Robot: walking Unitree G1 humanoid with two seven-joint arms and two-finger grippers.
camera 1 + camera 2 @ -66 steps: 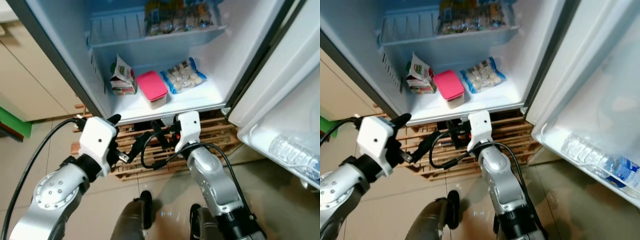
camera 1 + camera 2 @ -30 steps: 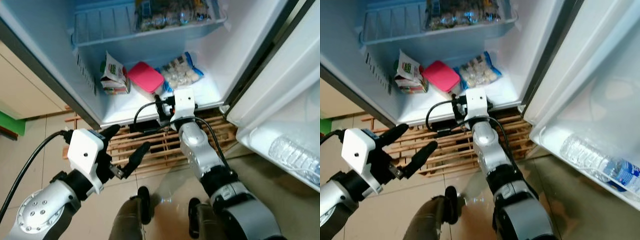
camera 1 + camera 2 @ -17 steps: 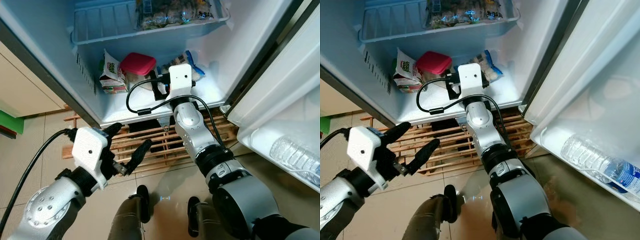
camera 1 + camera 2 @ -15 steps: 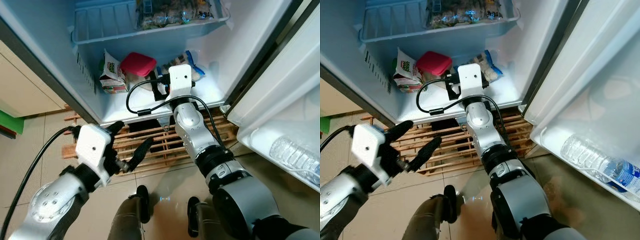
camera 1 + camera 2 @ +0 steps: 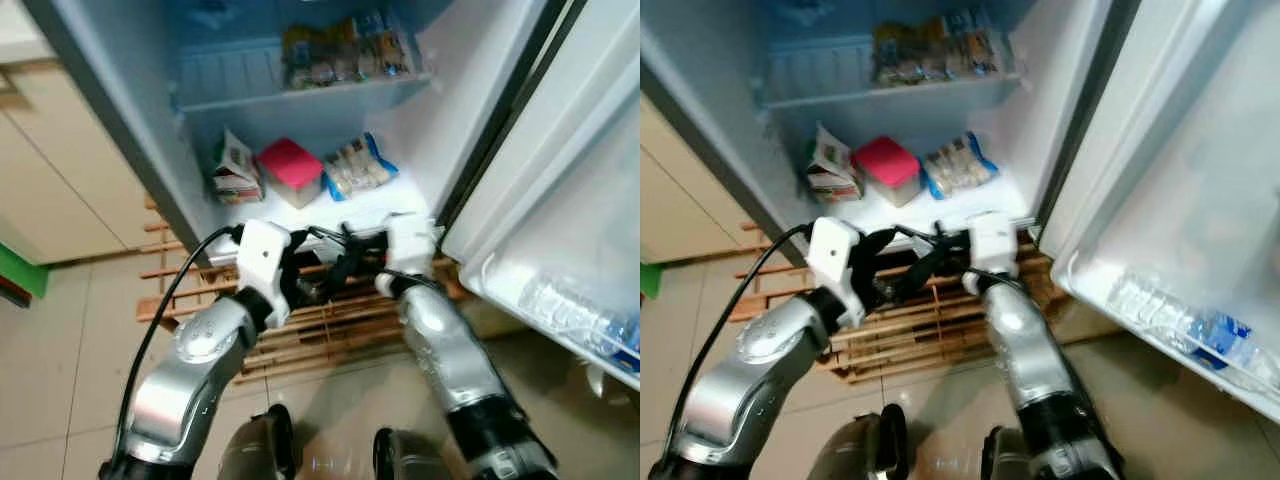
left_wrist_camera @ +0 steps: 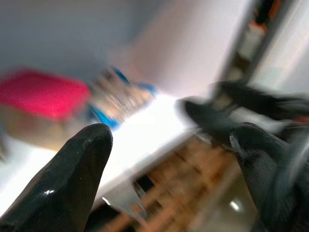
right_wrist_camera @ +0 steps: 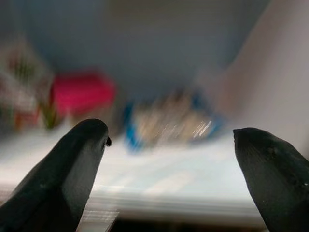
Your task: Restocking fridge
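Before the fridge (image 5: 420, 215), both grippers gape wide, empty.

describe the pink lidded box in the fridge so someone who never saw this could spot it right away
Look at the open fridge and go to its bottom floor, below the shelf of packaged food. Three things sit in a row there: a carton on the left, a blue-edged bag on the right, and between them the box. It alone has a flat, bright pink lid.

Cool light spills from inside the fridge (image 5: 300, 60); head views look soft, both wrist views badly motion-blurred.
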